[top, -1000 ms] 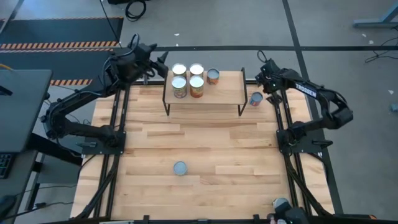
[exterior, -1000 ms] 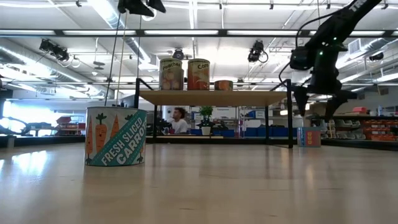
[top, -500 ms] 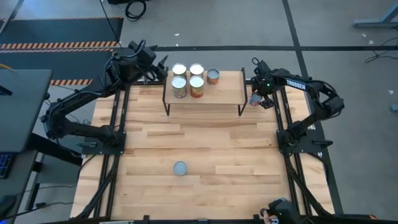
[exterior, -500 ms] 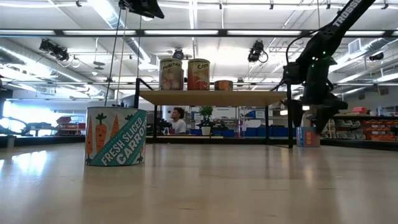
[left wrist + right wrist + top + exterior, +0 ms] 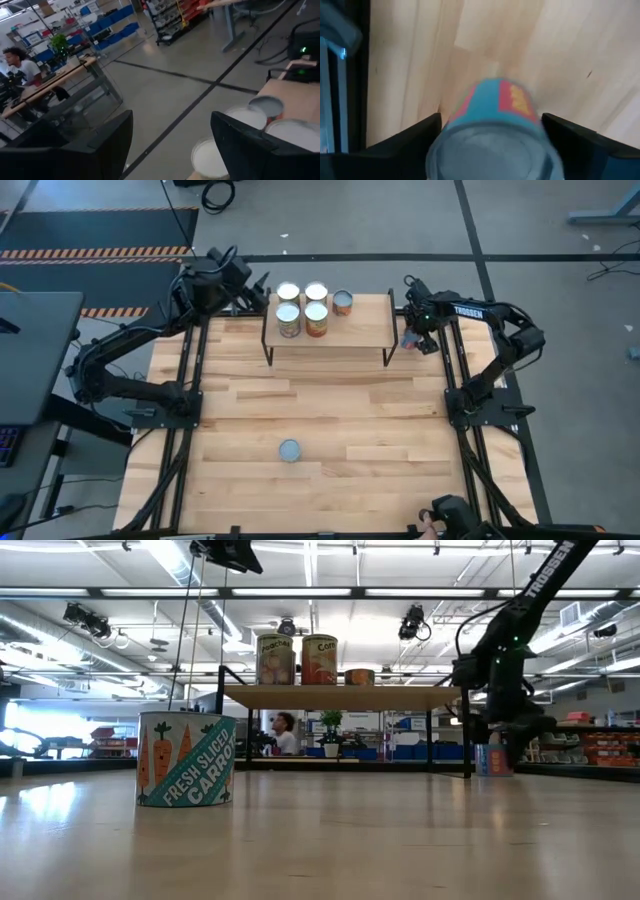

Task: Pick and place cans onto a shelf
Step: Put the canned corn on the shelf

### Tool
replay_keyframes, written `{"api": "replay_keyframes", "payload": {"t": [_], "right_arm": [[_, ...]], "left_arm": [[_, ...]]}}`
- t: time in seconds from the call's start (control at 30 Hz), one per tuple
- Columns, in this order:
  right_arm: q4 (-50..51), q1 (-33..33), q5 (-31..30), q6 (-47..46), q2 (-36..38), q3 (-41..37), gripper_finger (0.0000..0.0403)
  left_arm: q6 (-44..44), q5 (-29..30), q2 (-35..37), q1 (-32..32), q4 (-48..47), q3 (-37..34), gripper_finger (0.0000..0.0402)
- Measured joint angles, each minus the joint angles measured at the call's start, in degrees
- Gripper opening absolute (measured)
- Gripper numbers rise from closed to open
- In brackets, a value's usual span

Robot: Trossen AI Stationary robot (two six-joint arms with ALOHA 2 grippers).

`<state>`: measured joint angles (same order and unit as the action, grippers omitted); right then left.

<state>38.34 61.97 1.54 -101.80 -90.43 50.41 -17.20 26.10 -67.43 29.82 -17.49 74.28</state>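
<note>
Blue-labelled can point(image 5: 492, 130) stands on the tabletop point(image 5: 330, 410) just right of the shelf point(image 5: 352, 330), between the spread fingers point(image 5: 407, 137) of the right gripper point(image 5: 412, 338), ungrasped; left gripper point(image 5: 255, 288) waits open beside the shelf's left end.

Five cans point(image 5: 302, 310) stood on the shelf, four of them on its left half. Another can point(image 5: 411, 340) sat on the table point(image 5: 330, 410) just right of the shelf; one more point(image 5: 290, 449) stood well in front, alone.
</note>
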Motion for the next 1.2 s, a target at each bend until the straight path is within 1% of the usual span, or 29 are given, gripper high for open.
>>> {"api": "replay_keyframes", "payload": {"t": [0.1,0.17,0.23,0.3,0.43,0.5,0.57,0.67,0.8,0.9,1.0,1.03,1.13,1.2], "right_arm": [[0.2,0.5,-0.7,2.9,0.4,0.0,0.0305],[0.4,0.6,-1.9,4.8,1.9,0.0,0.0283],[1.9,0.5,-4.6,7.2,4.6,1.2,0.0282],[4.9,0.2,-9.0,9.8,7.0,4.3,0.0282],[16.5,0.1,-19.6,19.8,10.5,14.8,0.0283],[19.1,-1.4,-22.9,22.1,11.6,19.0,0.0290],[19.2,-4.2,-24.6,25.5,12.0,21.7,0.0296],[18.9,-8.8,-25.8,29.8,12.0,26.3,0.0295],[16.7,-15.1,-27.3,34.0,10.3,33.4,0.0289],[15.7,-19.4,-27.4,38.1,7.5,39.9,0.0289],[16.1,-22.1,-27.4,41.7,2.5,45.1,0.0289],[16.2,-22.6,-27.0,42.7,0.7,46.3,0.0289],[16.8,-22.6,-21.1,44.3,-3.9,48.3,0.0289],[18.2,-22.5,-18.8,44.8,-6.4,48.3,0.0290]], "left_arm": [[2.0,3.3,0.3,0.0,-1.6,0.0,0.0275],[3.6,3.6,0.8,0.0,-2.6,0.0,0.0275],[4.6,2.3,1.1,0.0,-3.0,0.0,0.0275],[4.6,0.7,1.2,0.0,-3.6,0.0,0.0275],[8.1,-0.4,1.2,-0.1,-3.8,0.0,0.0274],[9.5,-3.0,1.2,-0.2,-3.8,0.0,0.0274],[9.9,-6.2,1.2,-0.5,-3.6,0.0,0.0274],[9.7,-9.6,1.2,-1.2,-3.7,0.0,0.0274],[10.6,-9.7,2.0,-2.9,-4.0,0.0,0.0274],[10.9,-9.6,3.1,-4.6,-3.7,0.0,0.0274],[11.0,-9.9,4.0,-6.0,-3.9,0.0,0.0274],[10.5,-10.5,4.3,-6.6,-3.9,0.0,0.0274],[8.9,-11.3,5.7,-7.9,-4.5,0.0,0.0275],[9.1,-11.4,6.7,-8.4,-5.5,0.0,0.0275]]}}
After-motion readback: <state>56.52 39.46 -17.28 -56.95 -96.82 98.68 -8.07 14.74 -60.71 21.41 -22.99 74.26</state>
